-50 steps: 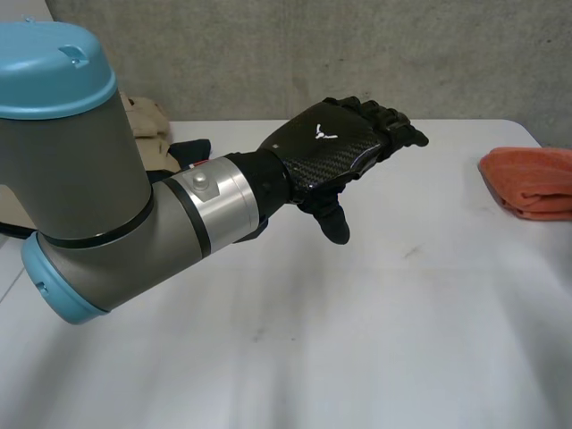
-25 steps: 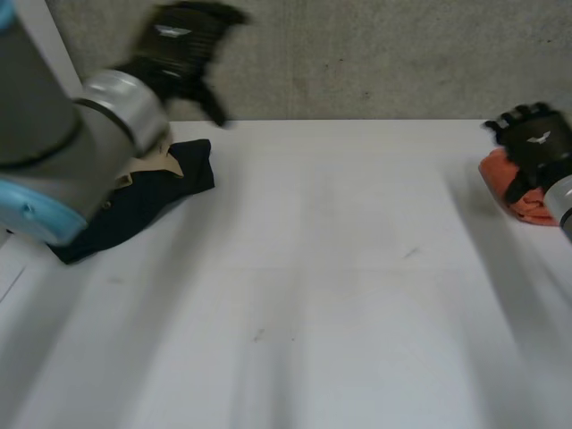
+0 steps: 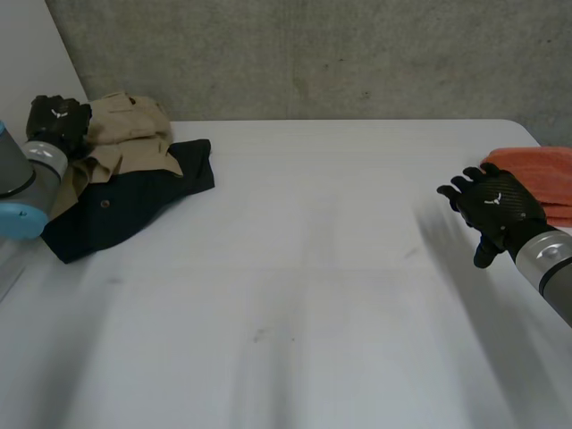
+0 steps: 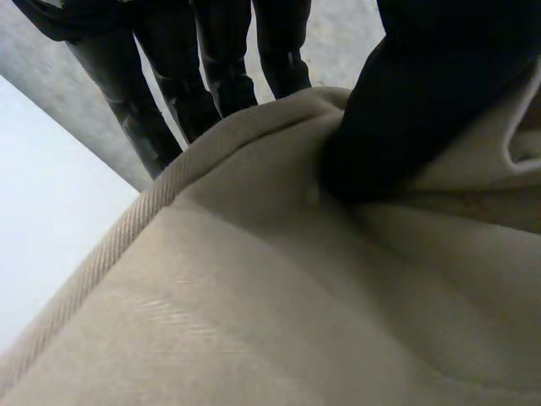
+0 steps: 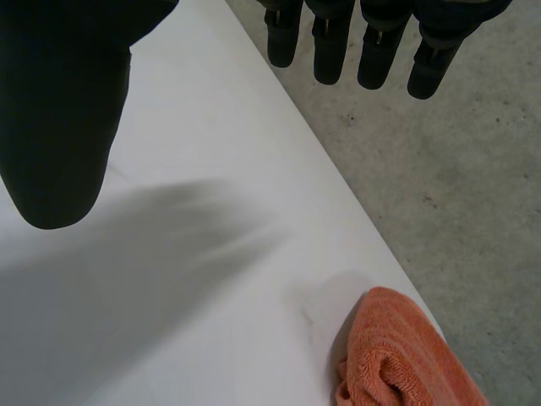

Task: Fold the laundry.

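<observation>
The crumpled tan cotton shirt (image 3: 125, 134) lies at the far left corner of the white table (image 3: 313, 295), overlapping a dark navy garment (image 3: 125, 201) heaped just nearer and to its right. The left hand (image 3: 58, 119) sits on the shirt's left edge. In the left wrist view its thumb (image 4: 439, 93) digs into the tan cloth (image 4: 296, 296) and its straight fingers (image 4: 207, 80) run behind the raised hem, pinching a fold. A folded orange terry towel (image 3: 536, 179) rests at the far right edge. The right hand (image 3: 496, 204) hovers just left of it, fingers spread straight, holding nothing.
</observation>
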{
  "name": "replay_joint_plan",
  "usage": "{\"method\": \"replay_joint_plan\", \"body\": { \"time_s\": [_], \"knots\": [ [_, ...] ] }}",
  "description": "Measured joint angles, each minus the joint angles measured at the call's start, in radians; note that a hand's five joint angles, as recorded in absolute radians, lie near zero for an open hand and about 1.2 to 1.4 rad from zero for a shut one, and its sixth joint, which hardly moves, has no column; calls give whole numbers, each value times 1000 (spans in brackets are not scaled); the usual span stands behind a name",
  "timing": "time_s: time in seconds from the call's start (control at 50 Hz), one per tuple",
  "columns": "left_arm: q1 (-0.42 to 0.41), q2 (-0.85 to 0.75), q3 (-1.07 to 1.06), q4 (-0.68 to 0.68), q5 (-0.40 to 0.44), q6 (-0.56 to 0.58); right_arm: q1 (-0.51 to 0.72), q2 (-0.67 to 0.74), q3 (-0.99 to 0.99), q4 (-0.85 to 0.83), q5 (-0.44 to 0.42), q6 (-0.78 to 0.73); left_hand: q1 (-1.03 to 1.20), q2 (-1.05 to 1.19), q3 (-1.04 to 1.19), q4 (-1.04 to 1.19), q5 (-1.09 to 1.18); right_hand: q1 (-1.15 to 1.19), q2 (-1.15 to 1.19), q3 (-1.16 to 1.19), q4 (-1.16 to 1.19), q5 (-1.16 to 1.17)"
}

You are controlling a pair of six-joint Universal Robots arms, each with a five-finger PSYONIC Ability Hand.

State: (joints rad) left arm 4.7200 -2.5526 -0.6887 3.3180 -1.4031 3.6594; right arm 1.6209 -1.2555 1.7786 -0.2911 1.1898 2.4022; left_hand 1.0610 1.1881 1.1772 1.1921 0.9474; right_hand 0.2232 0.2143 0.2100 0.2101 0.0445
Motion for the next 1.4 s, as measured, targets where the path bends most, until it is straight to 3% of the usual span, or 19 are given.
{"method": "replay_joint_plan", "body": {
  "time_s": [0.18,0.3,0.36,0.4,0.52,0.64,0.66,0.74,0.76,0.9,0.96,1.06,1.14,1.22,1.28,1.34,1.4],
  "knots": [
    [-97,165,-27,-4,-86,-34,-2,-14,11,-1,3,-1,11,7,9,3,13,0,0,0,0,0],
    [-265,446,-170,25,-77,-199,-3,-37,3,-2,8,8,98,8,10,7,45,0,0,0,0,0],
    [-325,516,-220,43,-58,-263,-3,-46,3,-2,8,12,98,8,10,7,45,0,0,0,0,0],
    [-410,572,-277,62,-24,-333,-4,-57,6,-2,9,16,98,8,10,7,45,0,0,0,0,0],
    [-587,583,-382,71,36,-399,-17,-74,15,-2,8,22,98,8,10,7,45,0,0,0,0,0],
    [-674,508,-482,46,43,-394,-53,-77,18,0,1,41,92,0,7,4,42,0,0,0,0,0],
    [-683,490,-495,40,38,-389,-59,-77,18,0,-1,46,-59,-158,-132,-140,-89,0,0,0,0,0],
    [-679,457,-505,32,-1,-370,-72,-76,18,1,-4,55,-723,-740,-726,-747,-694,0,0,0,0,0],
    [-664,451,-502,31,-22,-362,-74,-75,18,1,-4,57,-784,-837,-823,-839,-780,0,0,0,0,0],
    [-489,412,-436,35,-150,-243,-81,-71,19,1,-5,59,-806,-919,-908,-931,-870,0,0,0,0,-2],
    [-388,343,-373,34,-178,-128,-81,-67,24,1,-5,58,-806,-919,-908,-931,-869,0,0,0,0,0],
    [-305,220,-294,34,-165,30,-80,-65,32,1,-5,57,-810,-945,-929,-951,-889,0,0,0,0,0],
    [-263,94,-218,37,-89,136,-80,-63,37,1,-5,56,-813,-950,-934,-959,-887,0,0,0,0,0],
    [-254,13,-149,41,-10,161,-81,-62,39,1,-6,56,-457,-616,-623,-633,-566,0,0,0,0,0],
    [-269,9,-126,49,0,139,-82,-62,39,1,-5,55,68,-97,-93,-105,-54,0,0,0,0,0],
    [-287,35,-124,60,-11,113,-82,-62,39,0,-5,55,88,-22,-19,-26,19,0,0,0,0,-2],
    [-346,170,-167,102,-54,16,-82,-63,38,0,-4,56,88,6,8,3,32,0,0,0,0,0]
  ]
}}
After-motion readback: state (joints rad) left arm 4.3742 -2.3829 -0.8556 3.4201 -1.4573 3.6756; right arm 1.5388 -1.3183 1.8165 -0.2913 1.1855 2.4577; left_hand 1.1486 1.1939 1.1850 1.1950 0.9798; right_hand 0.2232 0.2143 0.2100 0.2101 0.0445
